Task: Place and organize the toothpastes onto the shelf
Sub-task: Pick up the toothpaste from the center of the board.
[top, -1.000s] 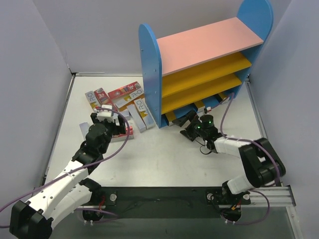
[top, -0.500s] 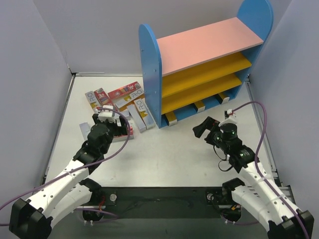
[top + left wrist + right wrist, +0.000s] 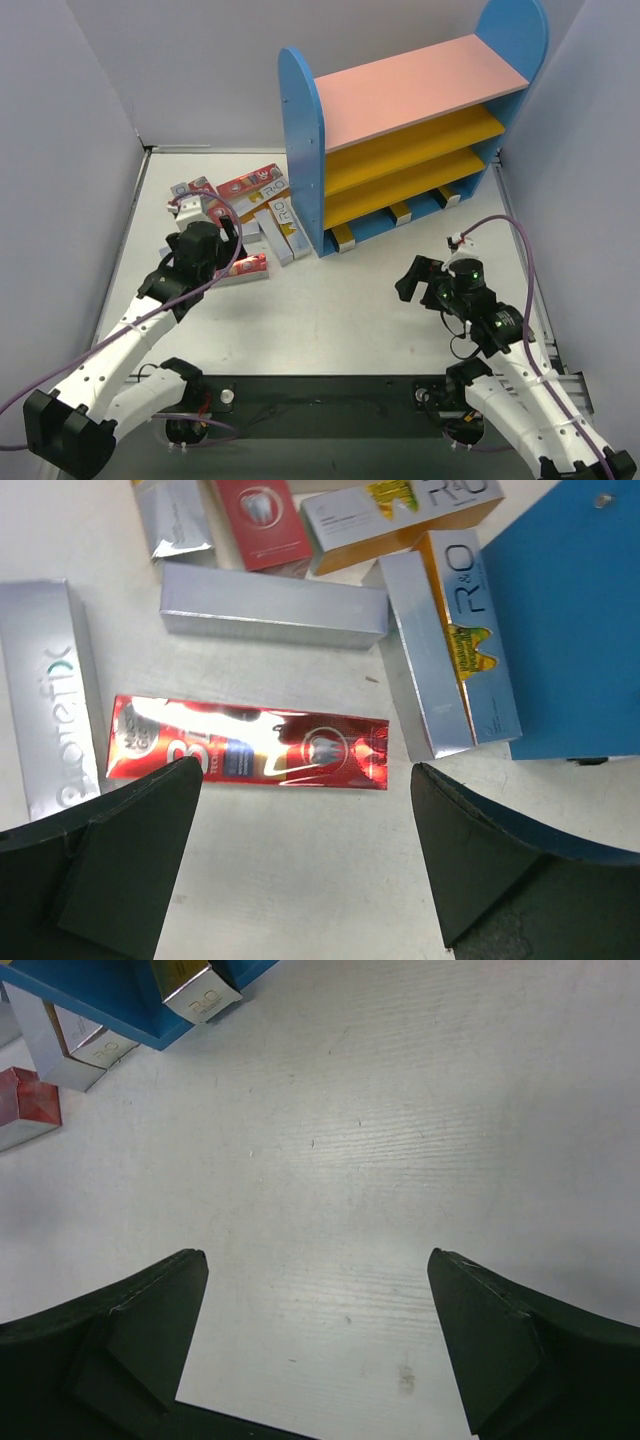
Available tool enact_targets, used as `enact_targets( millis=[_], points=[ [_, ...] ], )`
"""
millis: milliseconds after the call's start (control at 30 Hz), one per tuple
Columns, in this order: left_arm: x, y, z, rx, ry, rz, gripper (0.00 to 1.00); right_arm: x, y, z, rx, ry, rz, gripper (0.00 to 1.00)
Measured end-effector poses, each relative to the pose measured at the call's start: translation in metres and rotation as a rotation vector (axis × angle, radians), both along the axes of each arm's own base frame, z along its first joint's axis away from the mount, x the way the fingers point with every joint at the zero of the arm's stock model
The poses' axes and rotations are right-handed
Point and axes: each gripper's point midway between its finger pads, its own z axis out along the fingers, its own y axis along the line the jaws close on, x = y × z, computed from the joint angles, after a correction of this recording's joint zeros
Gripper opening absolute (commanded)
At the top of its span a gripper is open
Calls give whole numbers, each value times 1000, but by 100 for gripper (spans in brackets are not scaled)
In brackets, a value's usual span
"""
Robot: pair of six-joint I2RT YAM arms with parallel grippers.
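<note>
The shelf (image 3: 400, 130) stands at the back right; the ends of silver toothpaste boxes (image 3: 343, 236) show on its blue base. More toothpastes (image 3: 255, 205), silver, red and orange, lie in a loose pile left of the shelf. My left gripper (image 3: 222, 245) is open and empty, hovering over the pile's near edge. In the left wrist view it (image 3: 305, 780) sits just short of a red box (image 3: 250, 752) lying flat. My right gripper (image 3: 412, 280) is open and empty over bare table in front of the shelf; it also shows in the right wrist view (image 3: 318, 1260).
Grey walls close in the table (image 3: 330, 310) on the left, back and right. The shelf's blue side panel (image 3: 570, 620) stands right next to the pile. In the right wrist view, box ends (image 3: 197, 990) stick out of the blue base (image 3: 100, 1000).
My right gripper has pulled back from the shelf's bottom level toward the near right, now open and empty. My left gripper has turned but barely moved over the pile.
</note>
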Motion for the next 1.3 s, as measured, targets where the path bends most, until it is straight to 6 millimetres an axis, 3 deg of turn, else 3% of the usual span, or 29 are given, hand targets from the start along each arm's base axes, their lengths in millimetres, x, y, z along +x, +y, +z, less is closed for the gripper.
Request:
enact_targets(
  millis=[533,867,1300],
  points=[
    [-36,44,-40,-194,266,382,97,-34,2,15,10,-62,135,100],
    [-44,46,-97,-276,487,622,97,-29,6,2,-25,9,164,100],
    [-11,59,-126,-297,554,848,97,-27,7,-7,-44,50,181,100]
  ],
)
